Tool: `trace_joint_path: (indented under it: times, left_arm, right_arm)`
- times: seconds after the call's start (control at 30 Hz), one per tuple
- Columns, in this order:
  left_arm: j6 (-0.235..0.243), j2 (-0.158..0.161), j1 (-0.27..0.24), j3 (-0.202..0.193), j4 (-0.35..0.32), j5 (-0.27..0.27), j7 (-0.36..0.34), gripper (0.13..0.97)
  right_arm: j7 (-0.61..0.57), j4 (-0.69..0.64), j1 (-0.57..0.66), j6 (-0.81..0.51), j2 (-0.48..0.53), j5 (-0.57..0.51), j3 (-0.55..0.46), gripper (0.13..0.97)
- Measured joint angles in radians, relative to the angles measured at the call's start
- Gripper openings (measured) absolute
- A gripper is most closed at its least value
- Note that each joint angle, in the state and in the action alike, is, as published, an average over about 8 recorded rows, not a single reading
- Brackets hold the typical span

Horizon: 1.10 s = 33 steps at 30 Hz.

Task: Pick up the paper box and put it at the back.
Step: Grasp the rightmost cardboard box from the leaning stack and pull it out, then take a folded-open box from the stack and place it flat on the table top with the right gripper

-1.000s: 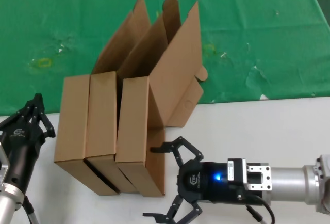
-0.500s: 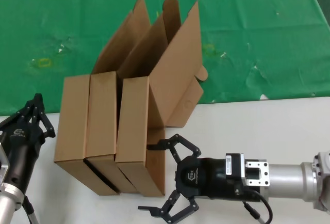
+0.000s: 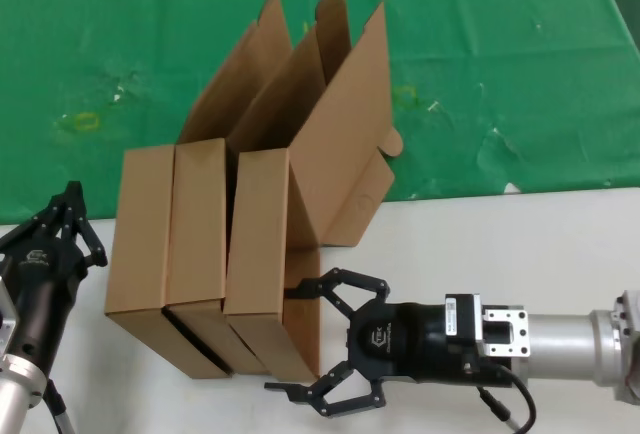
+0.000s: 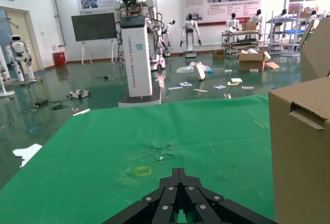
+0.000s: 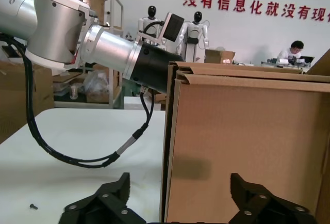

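Observation:
Three brown paper boxes stand on edge side by side, their lids open and leaning back over the green cloth, the back (image 3: 500, 74). My right gripper (image 3: 282, 339) is open, low on the white table. Its fingers straddle the near end of the rightmost paper box (image 3: 258, 244). In the right wrist view that box's cardboard face (image 5: 247, 141) fills the gap of the open right gripper (image 5: 179, 178), with one finger (image 5: 111, 195) outside its edge. My left gripper (image 3: 70, 202) is shut and empty, just left of the boxes, pointing at the cloth (image 4: 154, 141).
The other two boxes (image 3: 198, 219) (image 3: 140, 224) stand against the rightmost one on its left. The white tabletop (image 3: 480, 254) lies right of the boxes. The leftmost box's side (image 4: 301, 152) shows beside my left gripper (image 4: 179, 175). My left arm (image 5: 103, 48) shows beyond the box.
My right gripper has stayed about where it was, but its open fingers have come somewhat closer together around the rightmost box's near end. The left arm and the boxes have not moved.

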Motion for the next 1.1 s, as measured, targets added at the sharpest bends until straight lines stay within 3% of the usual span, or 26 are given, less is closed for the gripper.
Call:
trace_joint_path:
  times: [0.3,0.43,0.7,1.1]
  left_arm:
    - [0.000,0.000,0.000,0.000,0.000,0.000,0.000,0.144]
    - [0.000,0.000,0.000,0.000,0.000,0.000,0.000,0.144]
    - [0.000,0.000,0.000,0.000,0.000,0.000,0.000,0.144]
    - [0.000,0.000,0.000,0.000,0.000,0.001,-0.001,0.144]
  right_arm:
    - [-0.012,-0.020,0.005,-0.013,0.001,-0.004,0.004,0.554]
    - [-0.014,-0.023,0.006,-0.014,0.000,-0.007,0.005,0.554]
    - [-0.019,-0.027,0.007,-0.010,-0.004,-0.013,0.007,0.348]
    - [-0.009,-0.019,0.004,-0.015,0.001,-0.017,0.006,0.199]
